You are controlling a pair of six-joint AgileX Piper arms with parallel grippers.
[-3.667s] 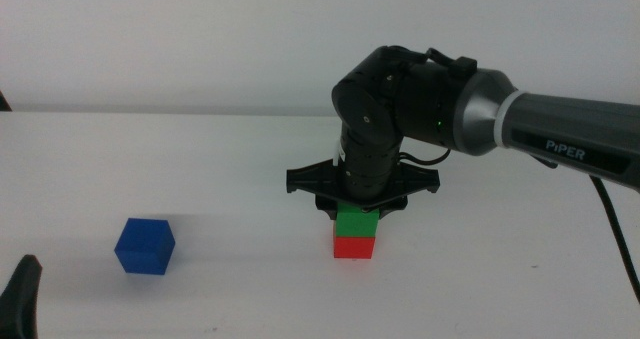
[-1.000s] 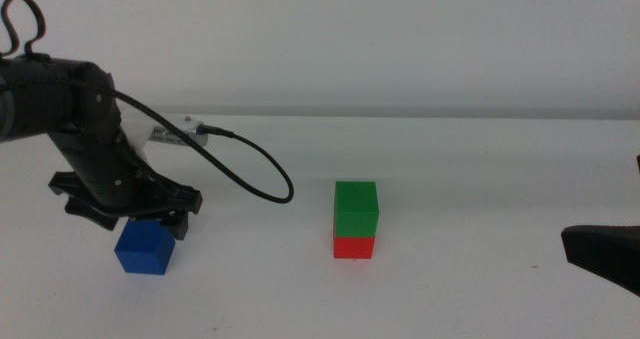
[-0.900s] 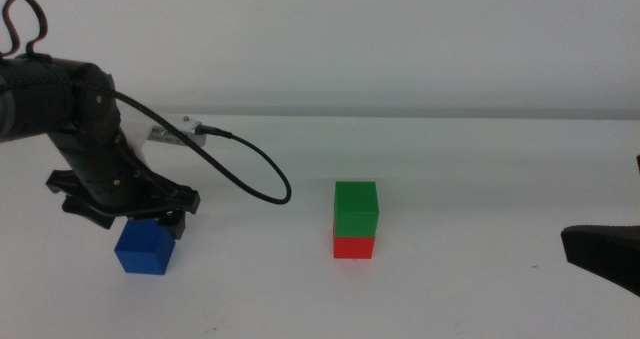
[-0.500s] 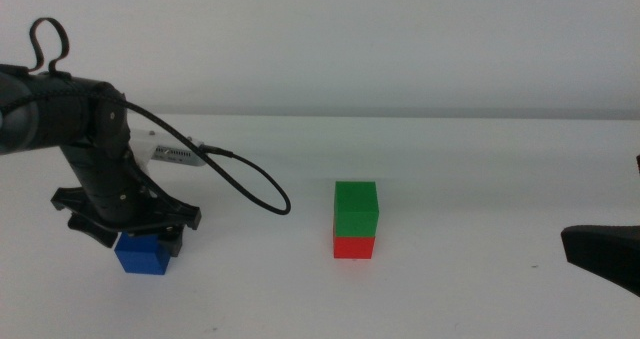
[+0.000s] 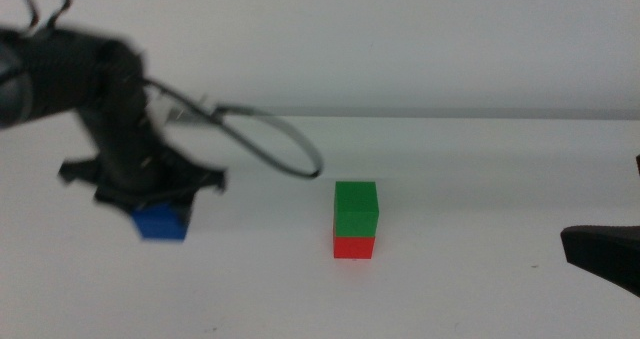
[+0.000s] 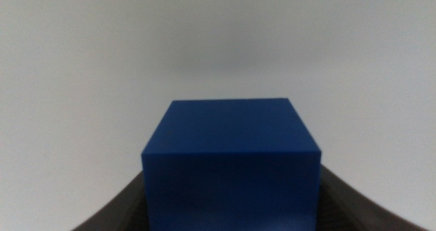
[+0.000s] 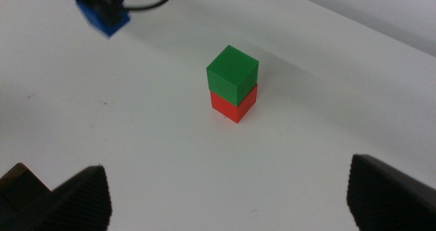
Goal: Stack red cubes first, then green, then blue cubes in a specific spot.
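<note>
The green cube (image 5: 356, 209) sits squarely on the red cube (image 5: 354, 247) at the table's middle; both also show in the right wrist view, green (image 7: 232, 72) on red (image 7: 231, 106). My left gripper (image 5: 160, 211) is shut on the blue cube (image 5: 161, 222) and holds it lifted off the table, left of the stack. The blue cube fills the left wrist view (image 6: 230, 159) between the dark jaws and also shows in the right wrist view (image 7: 103, 14). My right gripper (image 7: 225, 190) is open and empty, waiting at the right edge (image 5: 600, 256).
A black cable (image 5: 270, 139) loops from the left arm toward the stack. The white tabletop (image 5: 470, 179) is plain, ending at a pale back wall.
My left gripper closed on the blue cube, lifted it off the table and moved it a little right toward the stack. The right arm has not moved over the last second.
</note>
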